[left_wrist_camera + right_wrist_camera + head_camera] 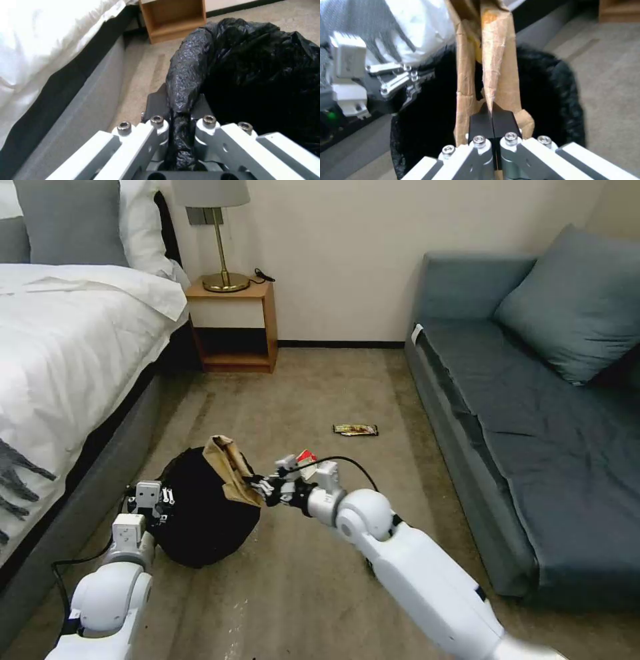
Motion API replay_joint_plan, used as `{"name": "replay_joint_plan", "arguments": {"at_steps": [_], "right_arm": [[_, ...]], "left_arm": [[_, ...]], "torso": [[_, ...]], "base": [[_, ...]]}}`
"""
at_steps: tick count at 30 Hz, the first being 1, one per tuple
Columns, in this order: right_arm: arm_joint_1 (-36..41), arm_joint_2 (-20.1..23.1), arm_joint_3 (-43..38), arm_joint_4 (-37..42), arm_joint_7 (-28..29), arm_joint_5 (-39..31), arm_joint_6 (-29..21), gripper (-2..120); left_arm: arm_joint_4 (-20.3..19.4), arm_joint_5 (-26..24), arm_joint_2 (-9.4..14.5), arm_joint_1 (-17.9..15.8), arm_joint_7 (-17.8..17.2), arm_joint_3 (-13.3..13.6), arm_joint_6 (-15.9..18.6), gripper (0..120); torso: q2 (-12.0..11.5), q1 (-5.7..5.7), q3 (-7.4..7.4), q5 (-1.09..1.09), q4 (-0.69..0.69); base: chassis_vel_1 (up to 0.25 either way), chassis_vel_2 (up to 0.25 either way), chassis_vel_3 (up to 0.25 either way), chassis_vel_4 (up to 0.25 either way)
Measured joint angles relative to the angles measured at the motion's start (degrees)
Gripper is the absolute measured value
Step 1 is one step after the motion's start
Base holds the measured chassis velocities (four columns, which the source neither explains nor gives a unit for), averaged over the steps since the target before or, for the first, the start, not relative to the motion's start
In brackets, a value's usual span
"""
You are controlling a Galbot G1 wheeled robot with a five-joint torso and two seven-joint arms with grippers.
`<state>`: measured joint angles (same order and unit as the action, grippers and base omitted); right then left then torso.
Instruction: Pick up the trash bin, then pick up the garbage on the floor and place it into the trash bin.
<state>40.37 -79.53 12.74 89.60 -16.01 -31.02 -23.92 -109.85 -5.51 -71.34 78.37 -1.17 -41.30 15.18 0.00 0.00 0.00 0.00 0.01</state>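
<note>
The bin, wrapped in its crinkly black liner, sits between the two grippers on the carpet, close beside the bed. The left gripper is at the bin's bed-side rim; in the left wrist view its jaws are pinched on a bunched fold of the liner, which runs up between the fingers and out ahead of them into the bulk of the bag.

The brown paper bag stands over the bin's mouth, on the side nearer the right gripper. That gripper's jaws are pressed together on the bag's lower edge; in the right wrist view the paper rises straight ahead of the closed black pads, with the dark liner behind it and the left gripper beyond on the far rim.

Just behind the right gripper, a red-and-white carton lies on the carpet. Farther off, toward the sofa, lies a brown-gold wrapper. A nightstand with a lamp stands against the wall.
</note>
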Motion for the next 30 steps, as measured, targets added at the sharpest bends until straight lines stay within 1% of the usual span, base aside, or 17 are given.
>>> {"name": "replay_joint_plan", "arguments": {"at_steps": [7, 9, 11, 12, 13, 14, 15, 18, 19, 23, 24, 28, 29, 30], "right_arm": [[-0.4, -2.6, 2.0, -4.6, 0.7, 1.5, 1.3, 0], [-0.4, -4.3, 2.9, -7.7, 1.8, 2.8, 2.7, 0], [-0.4, -4.8, 3.3, -8.4, 2.2, 3.1, 3.0, -1], [-0.4, -5.1, 3.5, -8.8, 2.7, 3.3, 3.2, 0], [-0.4, -5.5, 4.1, -9.4, 3.5, 3.8, 3.5, 7], [-0.4, -5.7, 4.5, -9.7, 4.2, 4.3, 3.6, 10], [-0.4, -5.7, 4.5, -9.7, 4.2, 4.3, 3.6, 10], [0.2, -6.0, 5.3, -9.4, 5.3, 5.2, 3.8, 23], [0.2, -6.0, 5.3, -9.4, 5.3, 5.2, 3.8, 23], [1.4, -5.3, 5.7, -8.2, 5.7, 6.3, 3.7, 43], [1.4, -5.3, 5.7, -8.2, 5.7, 6.3, 3.7, 43], [2.6, -3.5, 5.7, -5.8, 5.9, 6.7, 3.7, 61], [2.6, -3.5, 5.7, -5.8, 5.9, 6.7, 3.7, 61], [2.7, -2.7, 5.7, -5.0, 5.9, 7.2, 3.7, 66]], "left_arm": [[-0.5, -0.1, -0.3, 0.0, -0.1, 0.4, 0.1, 0], [-1.0, -0.1, -0.6, 0.3, -0.2, 0.8, 0.1, 0], [-1.1, -0.1, -0.7, 0.5, -0.2, 0.9, 0.1, 0], [-1.2, 0.0, -0.8, 0.7, -0.2, 1.0, 0.1, 0], [-1.2, 0.0, -0.9, 0.8, -0.2, 1.0, 0.1, 0], [-1.2, 0.0, -0.9, 0.9, -0.2, 1.0, 0.1, 0], [-1.2, 0.0, -0.9, 0.9, -0.2, 1.0, 0.1, 0], [-1.1, 0.1, -0.9, 0.9, -0.1, 0.9, -0.1, 0], [-1.1, 0.1, -0.9, 0.9, -0.1, 0.9, -0.1, 0], [-0.9, 0.1, -0.9, 0.6, -0.1, 1.1, -0.1, 0], [-0.9, 0.1, -0.9, 0.6, -0.1, 1.1, -0.1, 0], [-0.5, 0.2, -0.9, 0.3, -0.1, 1.2, -0.2, 0], [-0.5, 0.2, -0.9, 0.3, -0.1, 1.2, -0.2, 0], [-0.3, 0.2, -0.9, 0.2, -0.1, 1.2, -0.2, 0]], "torso": [[0.0, 0.0, 0.0, 0.0, 0.0], [0.0, 0.0, 0.0, 0.0, -0.01], [0.0, 0.0, 0.0, -0.01, -0.01], [0.0, 0.0, 0.0, -0.01, -0.01], [0.0, 0.0, 0.0, -0.01, -0.01], [0.0, 0.0, 0.0, -0.01, 0.0], [0.0, 0.0, 0.0, -0.01, 0.0], [0.0, 0.0, -0.01, 0.0, -0.01], [0.0, 0.0, -0.01, 0.0, -0.01], [0.0, 0.0, -0.01, 0.0, -0.01], [0.0, 0.0, -0.01, 0.0, -0.01], [0.0, 0.0, -0.01, 0.0, -0.01], [0.0, 0.0, -0.01, 0.0, -0.01], [0.0, 0.0, -0.01, 0.0, -0.01]], "base": [[0.0, 0.0, 0.0, 0.0], [0.0, 0.0, 0.0, 0.0], [0.0, 0.0, 0.0, 0.0], [0.0, 0.0, 0.0, 0.0], [0.0, 0.0, 0.0, 0.0], [0.0, 0.0, 0.0, 0.0], [0.0, 0.0, 0.0, 0.0], [0.0, 0.0, 0.0, 0.0], [0.0, 0.0, 0.0, 0.0], [0.0, 0.0, 0.0, 0.0], [0.0, 0.0, 0.0, 0.0], [0.0, 0.0, 0.0, 0.0], [0.0, 0.0, 0.0, 0.0], [0.0, 0.0, 0.0, 0.0]]}}
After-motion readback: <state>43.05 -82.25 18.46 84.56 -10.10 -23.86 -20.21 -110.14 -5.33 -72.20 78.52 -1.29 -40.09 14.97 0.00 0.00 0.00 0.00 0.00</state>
